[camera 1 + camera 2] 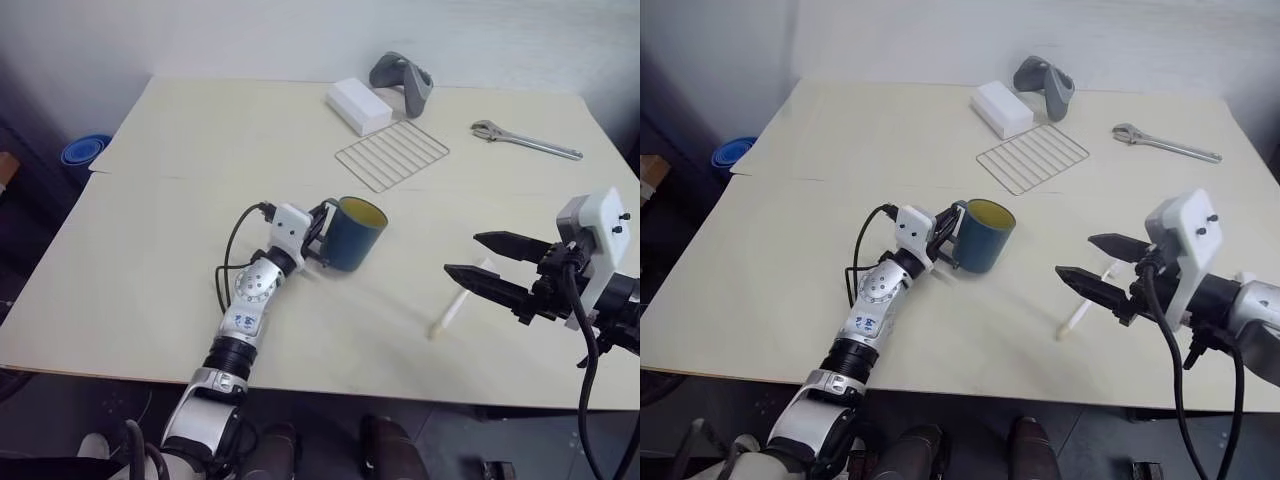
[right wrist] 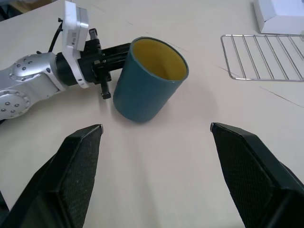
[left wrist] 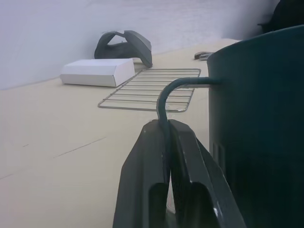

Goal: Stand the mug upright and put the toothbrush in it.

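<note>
Fingers of my left gripper are pinched on the thin handle of the mug, which leans to the right near the table's middle, yellow inside showing. Further right, the toothbrush lies flat on the wood. Just beside it my right gripper hovers, spread wide and holding nothing.

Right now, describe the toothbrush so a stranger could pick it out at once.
Start at the pale wooden table and find the blue mug near its middle. Toward the table's front edge on the robot's right, just beyond the open right tool, lies the toothbrush. It is a slim cream stick, unlike the metal wrench at the far edge.
</note>
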